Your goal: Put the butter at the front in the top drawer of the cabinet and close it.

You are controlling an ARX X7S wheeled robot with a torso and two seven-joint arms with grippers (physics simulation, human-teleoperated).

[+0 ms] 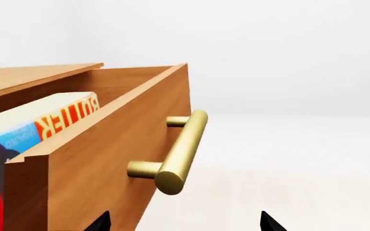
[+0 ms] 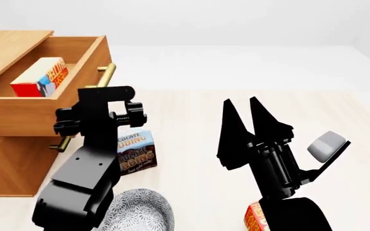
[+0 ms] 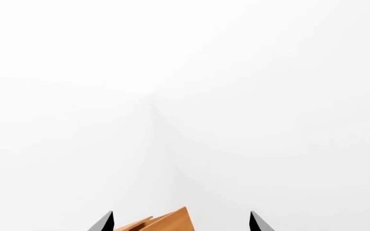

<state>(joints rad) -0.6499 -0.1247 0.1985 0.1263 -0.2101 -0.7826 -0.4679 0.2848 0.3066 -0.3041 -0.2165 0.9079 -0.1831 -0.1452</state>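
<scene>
The cabinet (image 2: 5,159) stands at the left with its top drawer (image 2: 44,113) pulled open. A butter carton (image 2: 40,77) lies inside it, and also shows in the left wrist view (image 1: 56,118). My left gripper (image 1: 185,224) is open and empty, just short of the drawer's brass handle (image 1: 178,151), which also shows in the head view (image 2: 106,74). My right gripper (image 2: 244,108) is open and empty, raised with its fingers pointing up, to the right of the drawer. A second butter carton (image 2: 257,219) lies by my right arm, mostly hidden.
A brown-and-blue chocolate pudding box (image 2: 135,151) stands on the floor in front of the cabinet. A grey patterned plate (image 2: 140,211) lies near the front. The lower drawer's brass handle (image 2: 59,143) is partly behind my left arm (image 2: 88,163). The right wrist view shows only a cabinet corner (image 3: 165,222).
</scene>
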